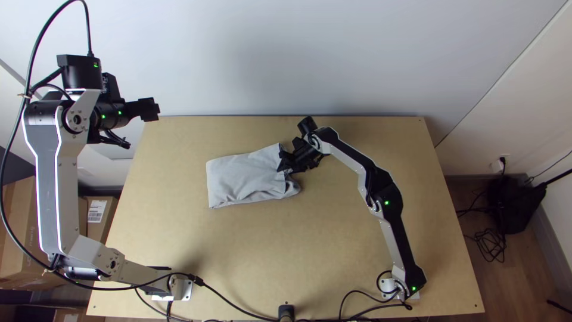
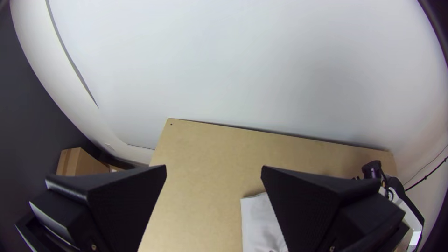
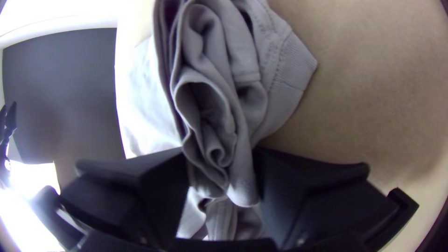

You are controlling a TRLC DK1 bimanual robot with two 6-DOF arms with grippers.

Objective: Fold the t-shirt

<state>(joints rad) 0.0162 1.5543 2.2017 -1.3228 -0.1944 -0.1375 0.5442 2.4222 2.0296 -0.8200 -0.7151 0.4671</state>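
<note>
- white label (image 1: 96,211) on cardboard box (image 1: 98,232) just left of table (image 1: 268,250), lines too small to read
- faint lettering (image 1: 30,241) on box farther left of table (image 1: 15,214), not legible

1 t-shirt (image 1: 241,177), 1 bench (image 1: 268,256); 1 left arm (image 1: 50,185) plus 1 right arm (image 1: 400,244), 2 total; 1 left gripper (image 1: 154,109) plus 1 right gripper (image 1: 283,163), 2 total.

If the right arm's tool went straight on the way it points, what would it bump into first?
More of the grey t-shirt, whose bunched end is between the fingers of the right tool. The table probably comes next, though depth is unclear.
</note>
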